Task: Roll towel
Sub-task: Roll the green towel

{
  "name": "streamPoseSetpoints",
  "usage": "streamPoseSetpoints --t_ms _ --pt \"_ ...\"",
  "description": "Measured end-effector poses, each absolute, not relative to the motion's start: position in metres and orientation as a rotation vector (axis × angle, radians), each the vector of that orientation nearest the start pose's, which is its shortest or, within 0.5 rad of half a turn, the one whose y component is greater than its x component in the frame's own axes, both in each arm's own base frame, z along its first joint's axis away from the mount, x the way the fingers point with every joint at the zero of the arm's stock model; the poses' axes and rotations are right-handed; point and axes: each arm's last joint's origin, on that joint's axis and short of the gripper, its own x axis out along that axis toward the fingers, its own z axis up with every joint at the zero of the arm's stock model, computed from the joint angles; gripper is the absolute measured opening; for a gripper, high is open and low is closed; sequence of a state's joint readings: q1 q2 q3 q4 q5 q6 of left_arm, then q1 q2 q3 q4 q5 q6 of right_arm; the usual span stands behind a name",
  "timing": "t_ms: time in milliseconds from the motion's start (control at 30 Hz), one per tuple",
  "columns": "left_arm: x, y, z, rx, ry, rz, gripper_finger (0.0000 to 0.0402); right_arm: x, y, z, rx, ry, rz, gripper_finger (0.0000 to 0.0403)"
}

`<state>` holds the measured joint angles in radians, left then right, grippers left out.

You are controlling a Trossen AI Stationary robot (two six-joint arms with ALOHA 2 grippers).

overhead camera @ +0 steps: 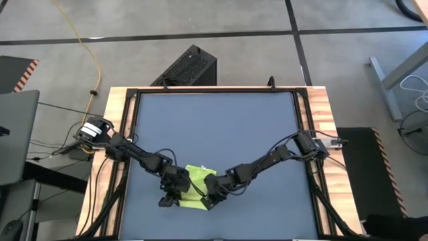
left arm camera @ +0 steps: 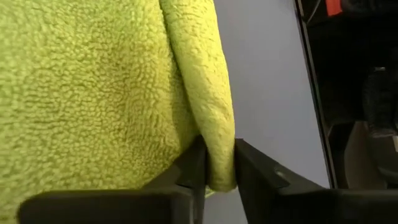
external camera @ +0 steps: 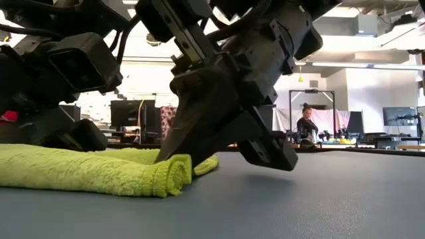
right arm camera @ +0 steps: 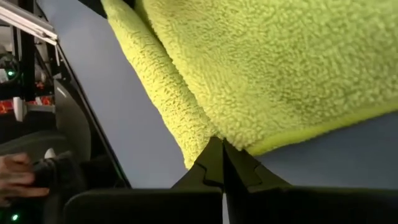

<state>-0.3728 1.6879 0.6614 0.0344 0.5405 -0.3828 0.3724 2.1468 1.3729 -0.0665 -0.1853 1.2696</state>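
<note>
Both pincers pinched on the towel (overhead camera: 196, 187), near front edge of the table mat (overhead camera: 214, 127).

Towel: lime-green fleece, lying on the mat toward its front edge, about midway between the mat's sides; edge nearest the front is turned over into a thick fold (external camera: 169, 176). My left gripper (left arm camera: 216, 171) is at the towel's left side, fingers clamped on a folded edge with fleece between them. My right gripper (right arm camera: 222, 163) is at the towel's right side, fingertips pressed together on a corner of the cloth. Both arms low, meeting over the towel.
</note>
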Motion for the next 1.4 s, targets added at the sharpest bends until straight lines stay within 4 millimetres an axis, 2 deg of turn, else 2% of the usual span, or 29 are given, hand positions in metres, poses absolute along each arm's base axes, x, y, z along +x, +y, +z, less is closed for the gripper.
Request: streamPoseSetpoints --t_ms 200,333,500,700,767,833,967,1100,1400 --pt "0.254 -0.108 0.13 -0.379 1.084 -0.622 0.0109 0.409 0.166 0.123 1.096 1.075 -0.149 0.0013" --pt "0.253 -0.106 0.157 -0.276 0.923 -0.632 0.0115 0.409 0.165 0.122 1.092 1.076 -0.16 0.0013" --pt "0.245 -0.109 0.172 -0.128 0.841 -0.598 0.0115 0.409 0.165 0.122 1.085 1.073 -0.163 0.0013" --pt "0.225 -0.103 0.165 -0.039 1.04 -0.56 0.0115 0.409 0.164 0.121 1.082 1.073 -0.165 0.0013" --pt "0.224 -0.103 0.165 -0.038 1.047 -0.562 0.0116 0.409 0.164 0.121 1.082 1.073 -0.165 0.0013" --pt "0.228 -0.106 0.169 -0.034 0.977 -0.582 0.0116 0.409 0.164 0.121 1.081 1.072 -0.165 0.0013" --pt "0.242 -0.116 0.184 0.016 0.73 -0.61 0.0118 0.409 0.164 0.12 1.076 1.071 -0.165 0.0013" --pt "0.247 -0.125 0.191 0.117 0.578 -0.593 0.0137 0.409 0.163 0.12 1.072 1.07 -0.164 0.0013" --pt "0.261 -0.135 0.158 0.154 0.67 -0.577 0.0226 0.411 0.159 0.12 1.071 1.063 -0.166 0.0018"
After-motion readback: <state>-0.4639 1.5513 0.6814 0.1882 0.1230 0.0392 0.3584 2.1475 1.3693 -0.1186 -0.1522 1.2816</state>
